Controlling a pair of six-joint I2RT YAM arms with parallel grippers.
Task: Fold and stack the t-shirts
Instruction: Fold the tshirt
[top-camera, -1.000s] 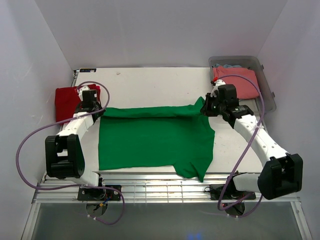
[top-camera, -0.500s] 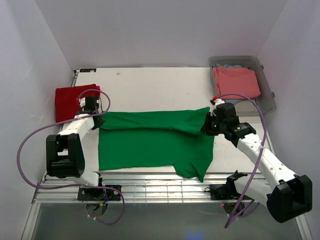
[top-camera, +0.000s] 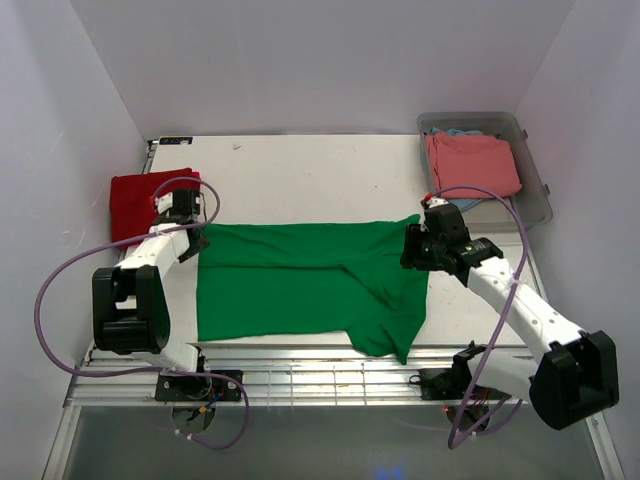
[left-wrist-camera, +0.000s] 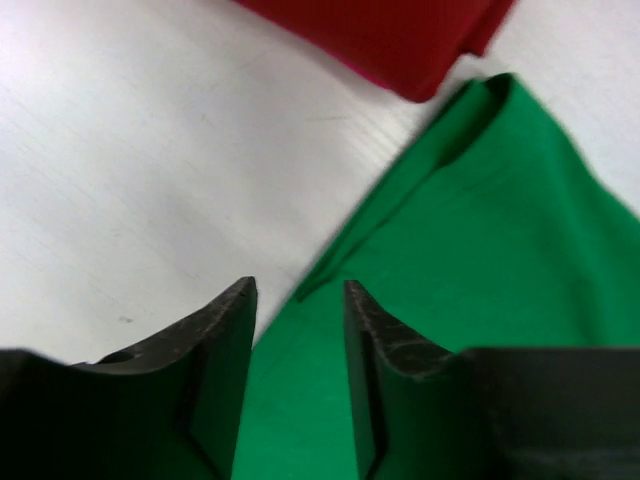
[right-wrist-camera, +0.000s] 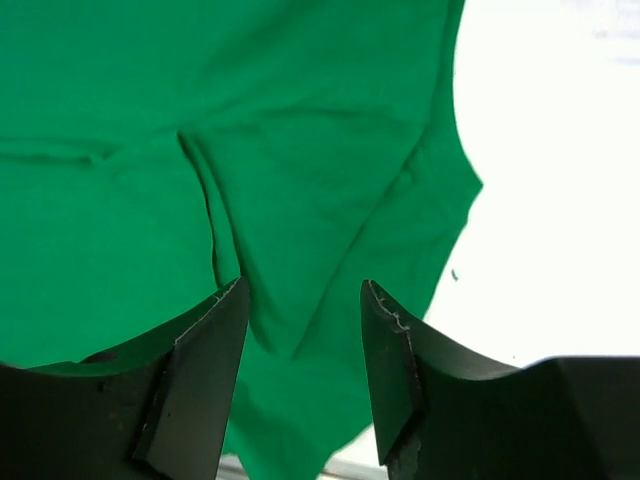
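A bright green t-shirt (top-camera: 300, 280) lies spread across the middle of the table, its far edge folded toward me. My left gripper (top-camera: 192, 243) hovers at the shirt's far left corner, jaws apart, nothing between them; its wrist view shows green cloth (left-wrist-camera: 480, 230) under the gripper (left-wrist-camera: 299, 288). My right gripper (top-camera: 410, 255) hangs over the far right corner, open and empty, above the wrinkled green cloth (right-wrist-camera: 300, 200) seen under the gripper (right-wrist-camera: 303, 287). A folded deep red t-shirt (top-camera: 135, 200) lies at the far left, its edge (left-wrist-camera: 400, 40) also in the left wrist view. A salmon-pink t-shirt (top-camera: 472, 162) sits in the bin.
A clear plastic bin (top-camera: 535, 185) stands at the back right, with a bit of light blue cloth (top-camera: 460, 132) behind the pink one. White walls enclose the table on three sides. A metal rail (top-camera: 320, 372) runs along the near edge.
Both grippers carried the green shirt's far edge toward me, folding it over, then opened and let go. The right arm swung nearer; the cloth now lies flat.
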